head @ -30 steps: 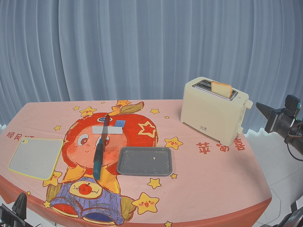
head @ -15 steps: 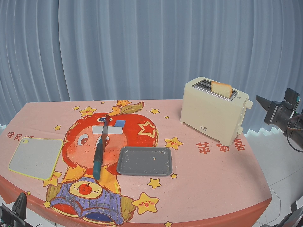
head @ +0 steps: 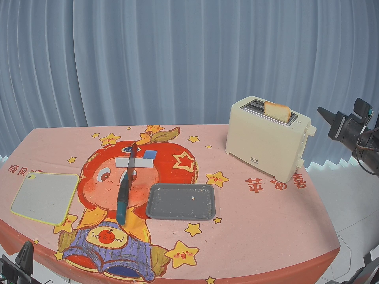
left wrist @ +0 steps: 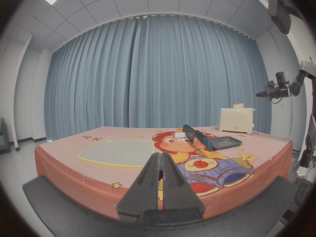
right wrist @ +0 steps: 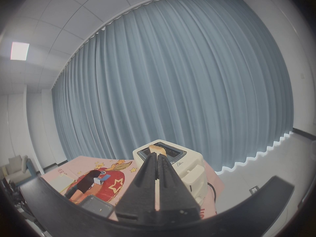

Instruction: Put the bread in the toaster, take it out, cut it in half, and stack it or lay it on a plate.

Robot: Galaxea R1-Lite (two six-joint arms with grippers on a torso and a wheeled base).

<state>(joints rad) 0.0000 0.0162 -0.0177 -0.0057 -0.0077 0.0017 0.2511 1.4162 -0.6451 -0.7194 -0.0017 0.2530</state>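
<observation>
Curtained room, pink bench [head: 256, 225]. Sticking up from toaster [head: 264, 142]: bread [head: 277, 111]. Lying between cutting board [head: 45, 197] and tray [head: 181, 217]: knife [head: 124, 186]. Hanging right of toaster, seemingly pinched narrow: right claw [right wrist: 156, 155]; left claw [left wrist: 160, 153], at bench's near edge, likewise.

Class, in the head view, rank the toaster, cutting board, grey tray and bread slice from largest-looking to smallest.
1. toaster
2. cutting board
3. grey tray, only slightly smaller than the board
4. bread slice

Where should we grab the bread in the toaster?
Grip the exposed top of the bread slice, coming down from above with the right hand. It stands upright in a slot of the toaster, lower part hidden; pinch across its flat faces.
</observation>
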